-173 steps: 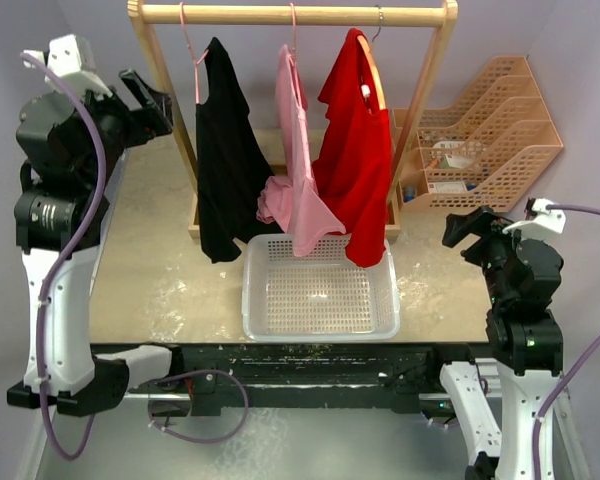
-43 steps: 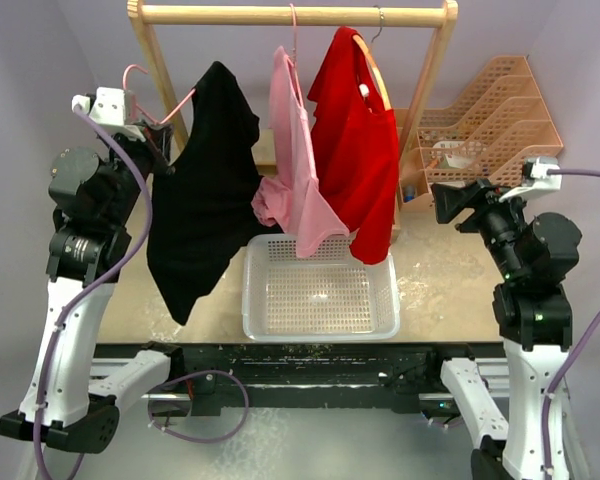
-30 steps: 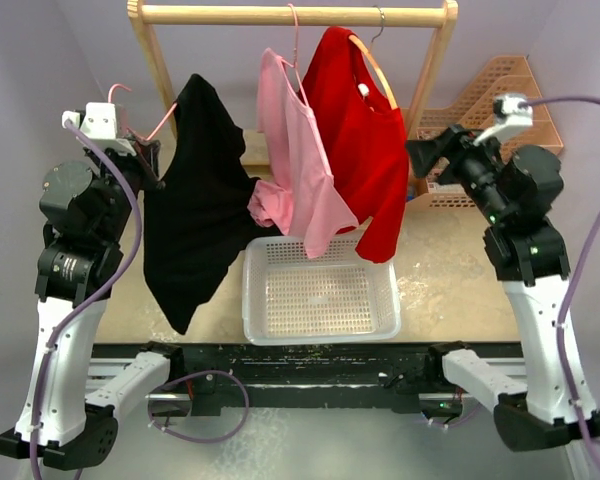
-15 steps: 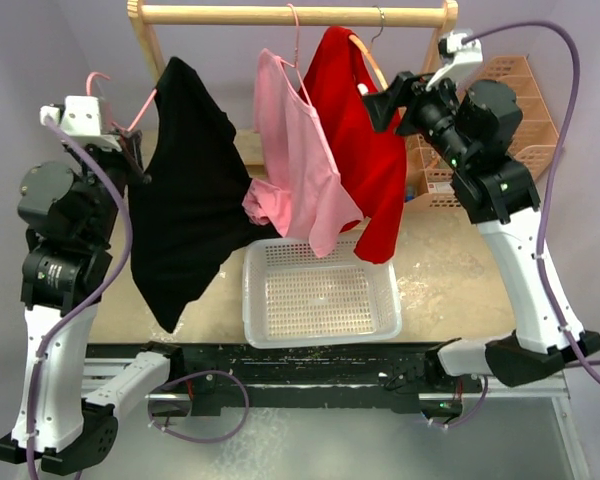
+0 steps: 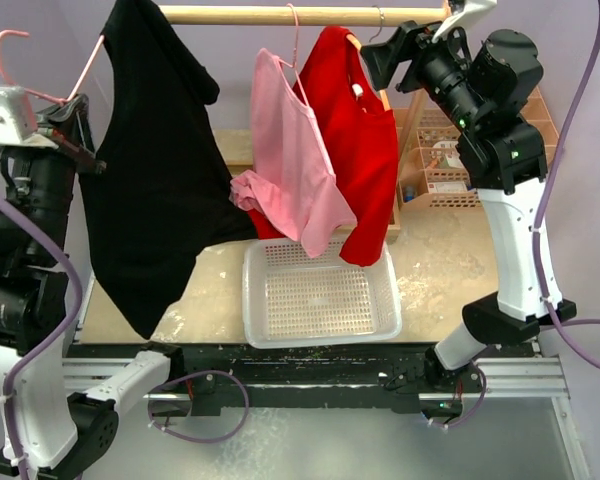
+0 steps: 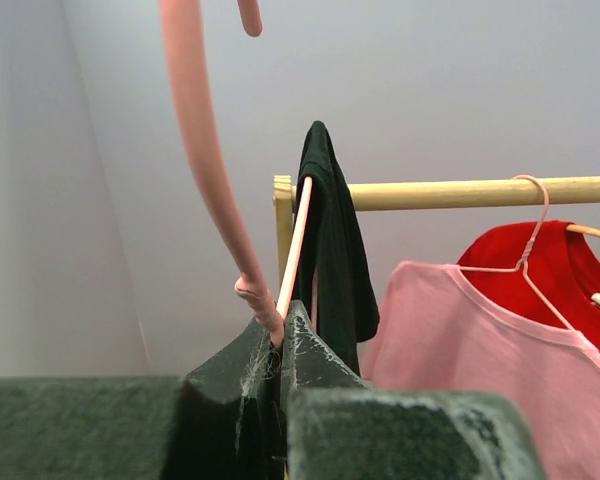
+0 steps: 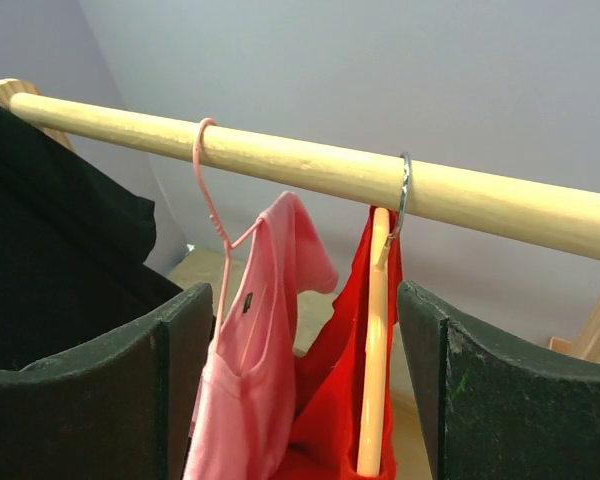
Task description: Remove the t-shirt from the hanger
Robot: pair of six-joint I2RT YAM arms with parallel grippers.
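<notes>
Black cloth fills the left of the overhead view: the black t-shirt (image 5: 150, 190) is draped on a pink hanger (image 5: 88, 72), and the left tool (image 6: 280, 345) is pinched tight on that hanger's neck, its two pads closed with only the thin plastic between them. The hanger's hook curls up above this tool in open air, not on the wooden rail (image 7: 280, 165), and the shirt hangs tilted, its shoulder above and to the right of the tool and its hem trailing well below it (the far sleeve is hidden in folds). The right tool (image 7: 302, 310) is high up, just in front of the rail, jaws spread wide and gripping nothing. Seen from its own camera, a wooden hanger (image 7: 373, 380) carrying a red t-shirt (image 5: 365, 170) sits between its fingers, slightly toward the right one, hooked on the rail by a metal ring (image 7: 404, 195). Toward its left finger a pink top (image 5: 290, 170) hangs from a second pink hanger (image 7: 212, 190). Far below both tools, a white basket (image 5: 320, 295) rests on the table (image 5: 440, 270), beneath the hanging clothes. A tan organiser (image 5: 445, 160) stands below the right tool.
</notes>
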